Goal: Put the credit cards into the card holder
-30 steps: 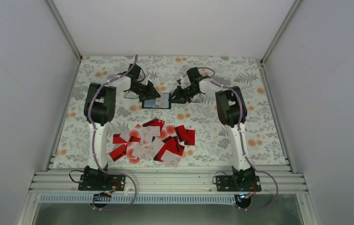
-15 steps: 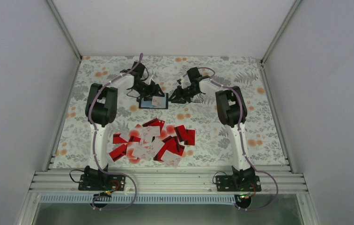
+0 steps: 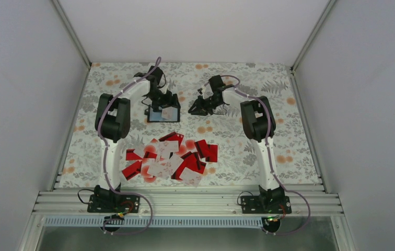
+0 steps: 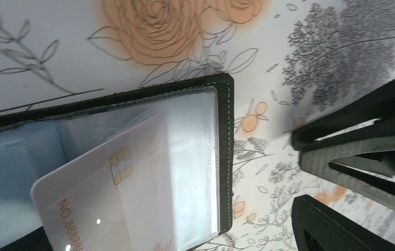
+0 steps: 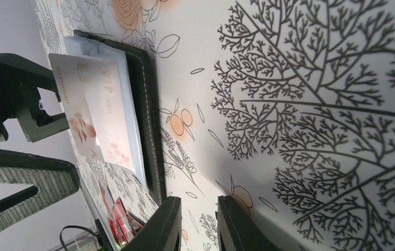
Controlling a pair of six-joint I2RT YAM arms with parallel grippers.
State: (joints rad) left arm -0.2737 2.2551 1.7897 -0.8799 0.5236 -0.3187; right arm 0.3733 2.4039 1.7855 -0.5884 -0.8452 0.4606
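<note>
1. Lying open on the floral tablecloth (image 3: pixel 237 146) toward the far side of the table, the card holder (image 4: pixel 198 130) sat under the left gripper.
2. It was a small black folding wallet with a line of pale stitching along its rim. Its inside was pale blue-grey and lined with clear plastic sleeves.
3. A pale card (image 4: pixel 96 198) lay tilted across that inside. It was white with a pinkish cast and carried a gold chip (image 4: pixel 119 165) and orange lettering that began "NO.888". The right wrist view also showed faint "VIP" lettering on it. Whether the card sat under a sleeve or only on top of one could not be told.
4. The left gripper (image 4: pixel 295 175) stood over the holder's stitched edge. Its jaws were spread wide with the card and the holder's right end between them, but they gripped neither.
5. The right gripper (image 5: pixel 198 205) hung low over the cloth off the holder's right end. Its fingers were only a slim gap apart and gripped nothing, and the leaf print showed through the gap.
6. The other credit cards (image 3: pixel 172 159) lay in a loose, overlapping heap nearer the arm bases, well apart from the holder. Some were bright red with a dark stripe, and others were white or pale pink with red marks.
</note>
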